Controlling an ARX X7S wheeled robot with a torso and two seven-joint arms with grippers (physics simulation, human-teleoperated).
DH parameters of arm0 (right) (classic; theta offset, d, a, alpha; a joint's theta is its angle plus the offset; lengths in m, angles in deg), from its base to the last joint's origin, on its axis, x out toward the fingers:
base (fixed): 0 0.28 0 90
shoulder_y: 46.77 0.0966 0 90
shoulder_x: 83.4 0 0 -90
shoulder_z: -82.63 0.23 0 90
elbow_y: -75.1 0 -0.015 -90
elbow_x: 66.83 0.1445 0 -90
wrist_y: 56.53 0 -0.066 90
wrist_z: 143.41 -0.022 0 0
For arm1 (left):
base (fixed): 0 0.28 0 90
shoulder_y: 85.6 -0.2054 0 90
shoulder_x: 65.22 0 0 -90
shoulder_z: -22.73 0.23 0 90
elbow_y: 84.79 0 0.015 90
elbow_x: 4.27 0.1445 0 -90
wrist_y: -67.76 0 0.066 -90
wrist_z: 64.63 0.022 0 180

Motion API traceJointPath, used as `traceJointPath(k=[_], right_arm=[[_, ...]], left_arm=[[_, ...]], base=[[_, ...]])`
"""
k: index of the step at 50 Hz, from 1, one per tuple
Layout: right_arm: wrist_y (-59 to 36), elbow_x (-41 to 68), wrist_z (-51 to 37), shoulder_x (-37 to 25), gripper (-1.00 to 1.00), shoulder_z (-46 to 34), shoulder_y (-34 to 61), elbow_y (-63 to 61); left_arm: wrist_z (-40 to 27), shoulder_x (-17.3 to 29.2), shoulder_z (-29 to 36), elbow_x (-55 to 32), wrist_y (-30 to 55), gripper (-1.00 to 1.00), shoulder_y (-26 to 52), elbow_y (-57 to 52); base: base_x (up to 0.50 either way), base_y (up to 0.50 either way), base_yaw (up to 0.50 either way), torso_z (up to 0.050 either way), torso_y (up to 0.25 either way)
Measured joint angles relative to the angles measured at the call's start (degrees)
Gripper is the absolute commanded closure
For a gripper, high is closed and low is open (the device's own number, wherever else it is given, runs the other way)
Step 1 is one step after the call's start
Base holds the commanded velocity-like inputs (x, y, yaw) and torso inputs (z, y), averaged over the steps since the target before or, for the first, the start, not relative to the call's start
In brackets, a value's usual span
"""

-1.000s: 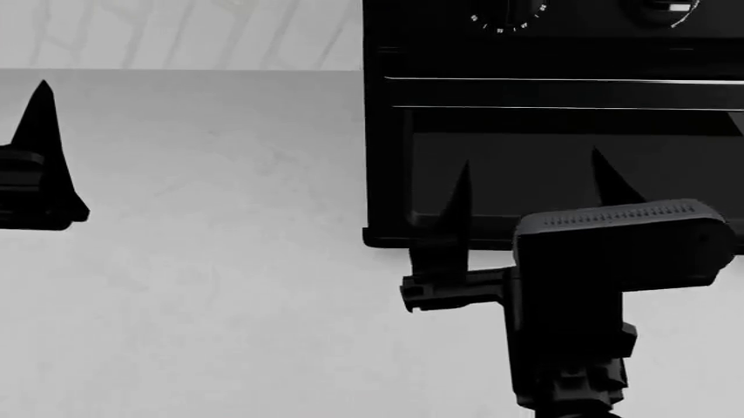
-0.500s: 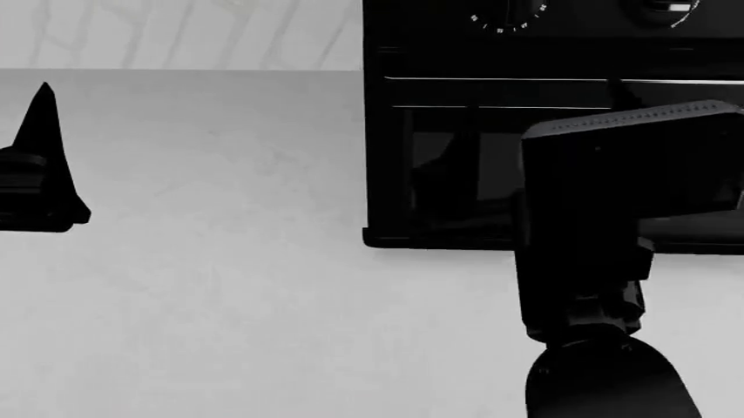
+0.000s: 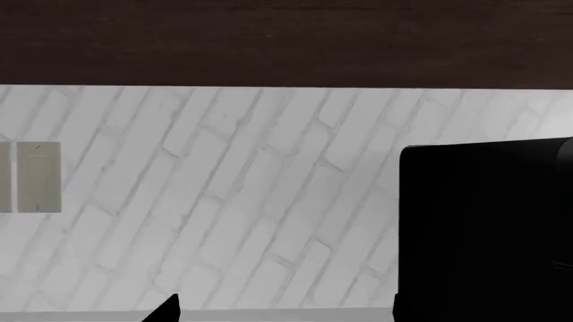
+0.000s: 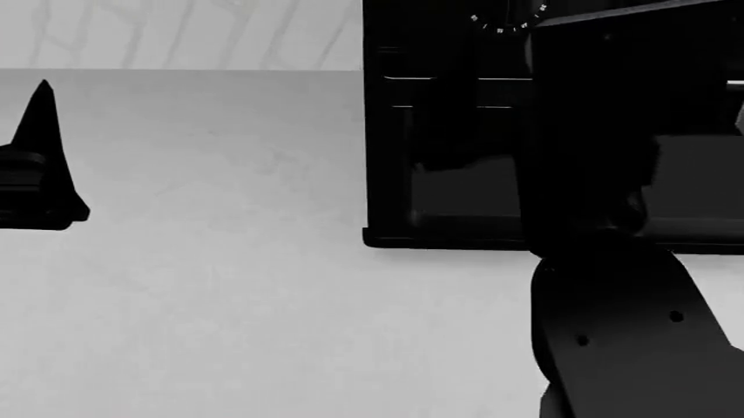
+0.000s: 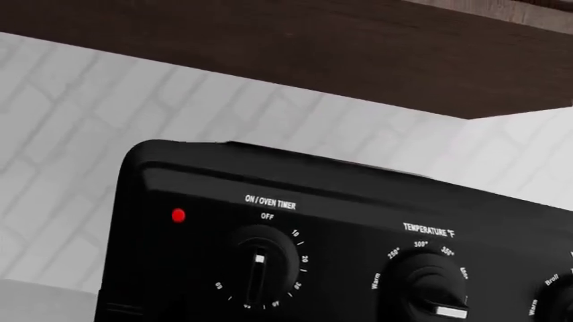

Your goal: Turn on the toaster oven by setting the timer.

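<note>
Pale grey matte surface [image 4: 209,287] below white diagonal-brick tiled wall [image 3: 233,201]; dark brown wooden cabinet underside [image 3: 286,40] overhead; beige rectangular wall switch plate [image 3: 37,176] at one side.

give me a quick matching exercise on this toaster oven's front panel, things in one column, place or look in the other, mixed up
Things:
1. small red indicator light
2. black timer dial with white pointer
3. black temperature dial
4. dark wooden shelf

Descriptions:
A. above the boxy black toaster oven
B. pointer toward OFF
C. beside the timer dial, near the panel's edge
D. under the TEMPERATURE °F label

Pairs: 1-C, 2-B, 3-D, 4-A
</note>
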Motion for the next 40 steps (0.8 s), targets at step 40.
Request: traceJointPath(k=[40], right_arm=[[6.3,-0.6,1.9,1.5,-1.0,-2.3,6.5,15.9]], left_arm=[[-0.3,0.9,0.0,-0.3,-0.9,-1.0,0.3,0.8]], base=[[0.0,0.0,0.0,0.0,0.0]])
